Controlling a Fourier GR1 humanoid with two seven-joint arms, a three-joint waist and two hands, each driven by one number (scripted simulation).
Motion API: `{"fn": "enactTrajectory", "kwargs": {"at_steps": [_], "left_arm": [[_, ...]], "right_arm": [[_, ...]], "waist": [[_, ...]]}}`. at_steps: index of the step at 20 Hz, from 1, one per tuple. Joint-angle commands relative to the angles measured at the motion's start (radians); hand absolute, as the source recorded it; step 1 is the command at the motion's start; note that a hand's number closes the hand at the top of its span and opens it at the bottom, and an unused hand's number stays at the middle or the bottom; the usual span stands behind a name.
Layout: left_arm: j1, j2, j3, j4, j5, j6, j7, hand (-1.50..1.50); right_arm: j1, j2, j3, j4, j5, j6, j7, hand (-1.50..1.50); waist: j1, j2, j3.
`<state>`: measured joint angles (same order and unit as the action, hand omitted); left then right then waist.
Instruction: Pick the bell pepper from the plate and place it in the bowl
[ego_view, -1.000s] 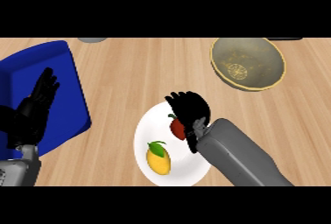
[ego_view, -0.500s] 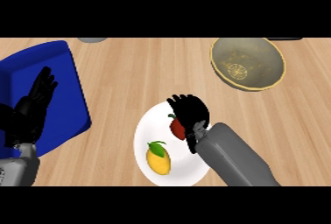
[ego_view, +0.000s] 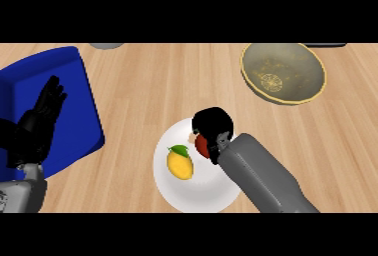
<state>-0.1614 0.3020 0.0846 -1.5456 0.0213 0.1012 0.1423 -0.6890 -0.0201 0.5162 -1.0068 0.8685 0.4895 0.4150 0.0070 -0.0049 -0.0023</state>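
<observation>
With the right hand seemingly curled round the red bell pepper, lift it straight off the white plate before swinging toward the bowl.

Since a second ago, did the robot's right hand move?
Yes. The right hand curled tighter over the bell pepper, pulling slightly inward on the white plate.

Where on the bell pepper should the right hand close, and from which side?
Around the body of the red bell pepper, probably from above: it lies on the white plate with the yellow fruit close on its left. The right hand already curls over it, hiding most of it.
</observation>
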Motion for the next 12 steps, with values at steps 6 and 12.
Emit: {"fn": "enactTrajectory", "kwargs": {"at_steps": [6, 12], "left_arm": [[0.025, -0.032, -0.008, -0.045, -0.036, 0.006, 0.011, 0.00], [0.004, -0.027, 0.011, -0.039, -0.031, -0.015, 0.045, 0.00]], "right_arm": [[0.006, -0.001, 0.007, 0.064, -0.003, -0.057, -0.121, 1.50], [0.001, 0.002, -0.017, 0.068, 0.038, -0.172, -0.192, 1.50]], "waist": [[-0.002, 0.005, 0.002], [-0.002, 0.005, 0.003]]}}
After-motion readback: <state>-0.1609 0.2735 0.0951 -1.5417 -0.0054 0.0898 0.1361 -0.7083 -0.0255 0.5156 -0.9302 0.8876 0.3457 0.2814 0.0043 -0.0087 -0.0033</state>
